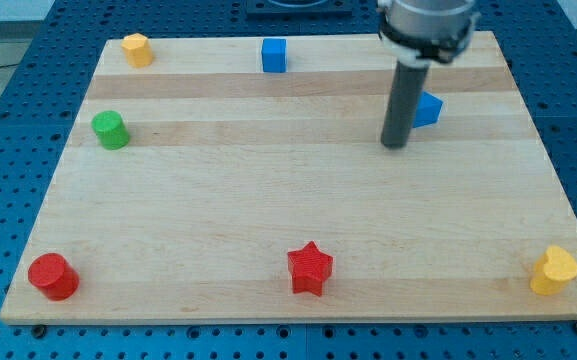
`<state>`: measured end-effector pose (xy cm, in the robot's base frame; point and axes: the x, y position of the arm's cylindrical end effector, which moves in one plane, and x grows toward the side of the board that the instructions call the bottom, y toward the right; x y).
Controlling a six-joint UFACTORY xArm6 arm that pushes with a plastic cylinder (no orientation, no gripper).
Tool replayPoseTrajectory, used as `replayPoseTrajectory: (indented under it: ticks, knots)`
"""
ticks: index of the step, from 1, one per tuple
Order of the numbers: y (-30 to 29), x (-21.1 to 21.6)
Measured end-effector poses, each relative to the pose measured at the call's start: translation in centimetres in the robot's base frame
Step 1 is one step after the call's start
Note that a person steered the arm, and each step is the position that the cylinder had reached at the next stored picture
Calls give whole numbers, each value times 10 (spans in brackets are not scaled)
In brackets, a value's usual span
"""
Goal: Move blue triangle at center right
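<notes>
The blue triangle [428, 109] lies on the wooden board [288, 220] toward the view's upper right, partly hidden behind my rod. My tip [395, 144] rests on the board just left of and slightly below the triangle, close to it or touching it; I cannot tell which.
A blue cube [274, 55] sits at the top middle. A yellow block [137, 49] is at the top left, a green cylinder [110, 130] at the left, a red cylinder [52, 277] at the bottom left, a red star [310, 268] at the bottom middle, a yellow block [554, 271] at the bottom right.
</notes>
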<state>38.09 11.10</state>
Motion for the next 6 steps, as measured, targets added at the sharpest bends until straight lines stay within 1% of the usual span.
replayPoseTrajectory:
  ticks: [1,2,3,5,6]
  knots:
    - [-7,-33]
    - [4,-50]
    - [24,-45]
    - [33,-9]
    - [45,1]
